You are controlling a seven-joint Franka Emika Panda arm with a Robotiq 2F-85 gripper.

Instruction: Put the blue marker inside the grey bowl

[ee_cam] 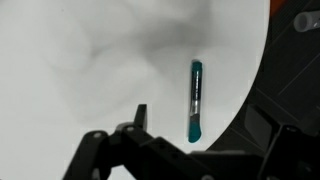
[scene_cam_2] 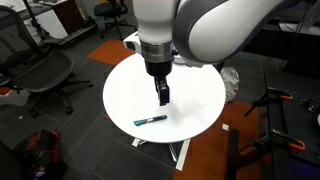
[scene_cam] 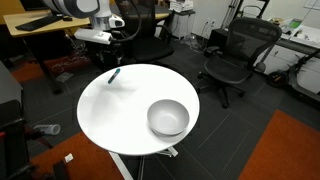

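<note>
The blue marker (scene_cam: 114,74) lies flat on the round white table (scene_cam: 120,115), near its edge, and shows in both exterior views (scene_cam_2: 151,119). The grey bowl (scene_cam: 168,118) stands upright and empty on the opposite side of the table; the arm hides it in the exterior view from the marker's side. My gripper (scene_cam_2: 163,95) hangs above the table, a little inward from the marker. In the wrist view the marker (ee_cam: 195,100) lies ahead of the fingers, close to the table rim. The gripper (ee_cam: 210,140) is open and empty.
A black office chair (scene_cam: 235,55) stands behind the table, and another (scene_cam_2: 40,75) beside it. A wooden desk (scene_cam: 45,35) stands behind the arm. Orange carpet (scene_cam: 290,150) lies on the floor near the table.
</note>
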